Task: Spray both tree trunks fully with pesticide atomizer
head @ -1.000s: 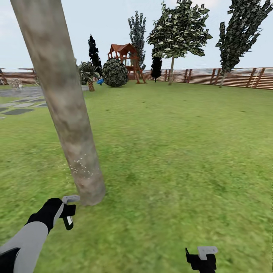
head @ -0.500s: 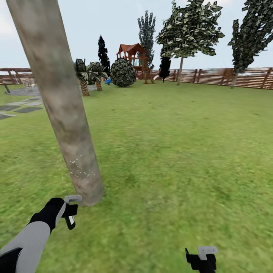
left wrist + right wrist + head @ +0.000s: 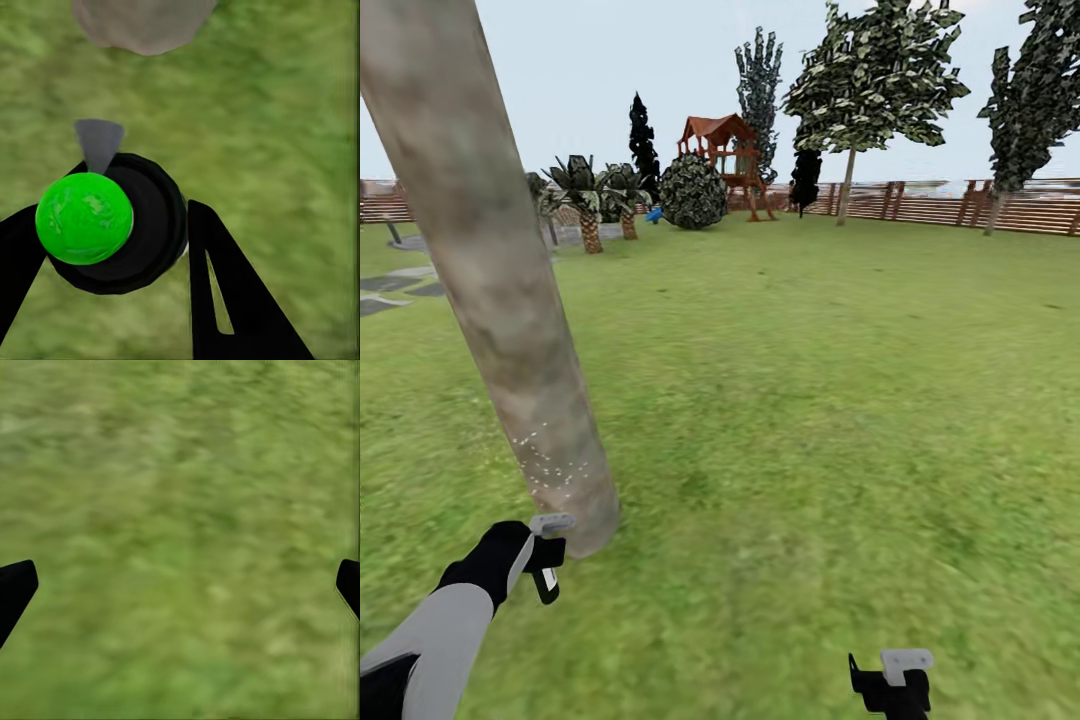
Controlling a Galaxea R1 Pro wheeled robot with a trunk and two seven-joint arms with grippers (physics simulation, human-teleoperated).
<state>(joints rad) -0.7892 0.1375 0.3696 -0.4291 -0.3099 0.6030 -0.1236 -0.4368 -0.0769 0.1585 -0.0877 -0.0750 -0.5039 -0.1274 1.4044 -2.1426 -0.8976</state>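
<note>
Pale mottled tree trunk (image 3: 500,300), white pesticide specks (image 3: 550,462) near its base; atomizer (image 3: 544,580) just beside.

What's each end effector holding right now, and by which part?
Left end effector grips the spray bottle around its body, a finger either side. Right end effector is open, empty.

Light: bright, even daylight, with no clear source.
Shadows: none cast on the lawn (image 3: 810,400).
Glare: none.
Blur: grass smeared and soft in both wrist views; distant fence (image 3: 940,205) blocky.
</note>
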